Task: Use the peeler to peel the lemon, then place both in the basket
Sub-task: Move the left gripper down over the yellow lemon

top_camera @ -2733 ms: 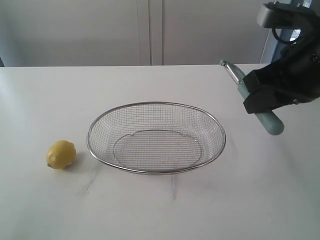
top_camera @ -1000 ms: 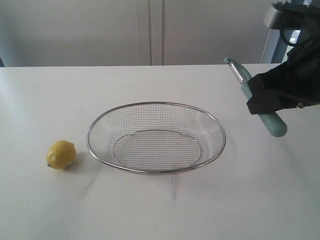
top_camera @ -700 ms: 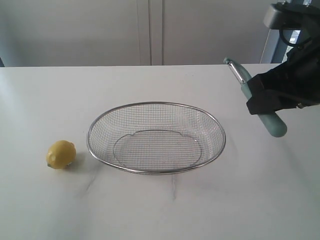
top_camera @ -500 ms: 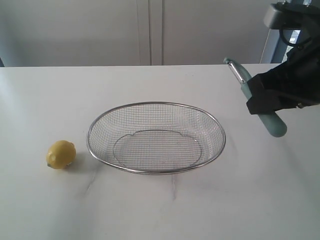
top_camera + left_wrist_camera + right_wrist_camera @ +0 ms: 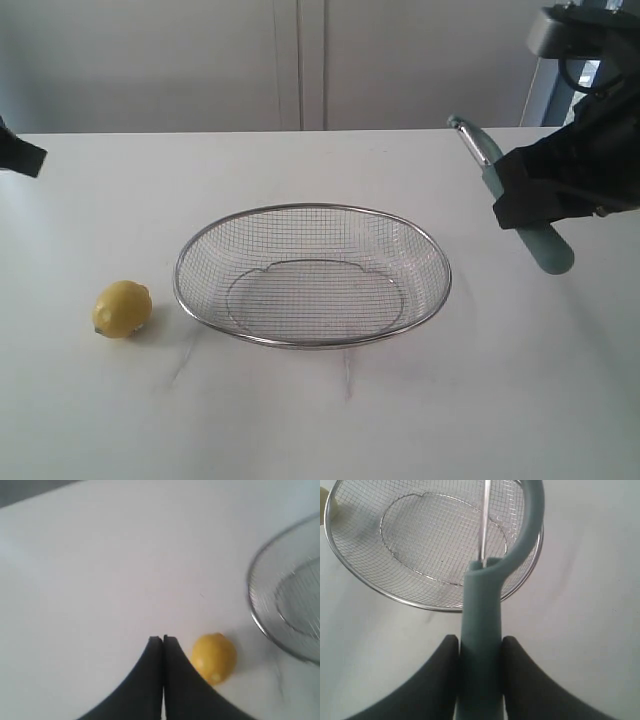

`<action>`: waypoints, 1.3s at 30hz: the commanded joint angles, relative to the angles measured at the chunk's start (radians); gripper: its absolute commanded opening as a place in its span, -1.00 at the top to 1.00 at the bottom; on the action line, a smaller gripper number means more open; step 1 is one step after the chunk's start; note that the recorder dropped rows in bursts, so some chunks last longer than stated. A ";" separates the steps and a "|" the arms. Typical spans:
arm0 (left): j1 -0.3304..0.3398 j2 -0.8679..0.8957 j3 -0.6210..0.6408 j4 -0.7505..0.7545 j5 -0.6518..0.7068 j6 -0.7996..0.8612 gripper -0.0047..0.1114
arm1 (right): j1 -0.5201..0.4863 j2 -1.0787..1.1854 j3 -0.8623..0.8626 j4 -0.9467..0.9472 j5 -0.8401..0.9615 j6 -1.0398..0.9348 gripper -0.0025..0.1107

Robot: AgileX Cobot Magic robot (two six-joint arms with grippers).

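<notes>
While the lemon [image 5: 122,309] lay on the white table [image 5: 320,420] in the outside view, it sat just left of the basket [image 5: 312,207], close to the rim but apart from it. The wire basket stood in the middle of the table with its mesh floor bare. At the right, the right gripper [image 5: 512,200] hung above the table beside the basket and was clamped on the peeler [image 5: 546,246], whose metal head pointed up and toward the back and whose green handle end stuck out below the fingers. A dark tip of the left gripper [image 5: 20,156] showed at the left edge, well away from the lemon.

In the left wrist view, the left gripper [image 5: 163,641] had its two black fingers pressed together with nothing between them. The lemon [image 5: 214,658] rested on the table just beside the fingertips, and the basket rim [image 5: 256,622] curved near the fruit.

In the right wrist view, the right gripper [image 5: 481,647] squeezed the peeler handle [image 5: 481,615] from both sides. The blade head reached out over the basket [image 5: 420,605], whose mesh again lay bare.
</notes>
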 commanded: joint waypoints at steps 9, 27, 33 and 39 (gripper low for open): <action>-0.057 0.174 -0.128 -0.243 0.318 0.253 0.92 | 0.001 -0.009 0.006 0.007 -0.012 -0.008 0.96; -0.057 0.299 -0.021 -0.137 0.146 0.249 0.13 | 0.001 -0.009 0.011 0.007 -0.038 -0.001 0.96; -0.057 0.320 -0.001 -0.167 0.085 0.214 -0.57 | 0.001 -0.009 0.011 0.007 -0.040 -0.001 0.96; -0.057 0.369 0.001 -0.167 0.064 0.214 -0.61 | 0.001 -0.009 0.011 0.007 -0.040 -0.001 0.96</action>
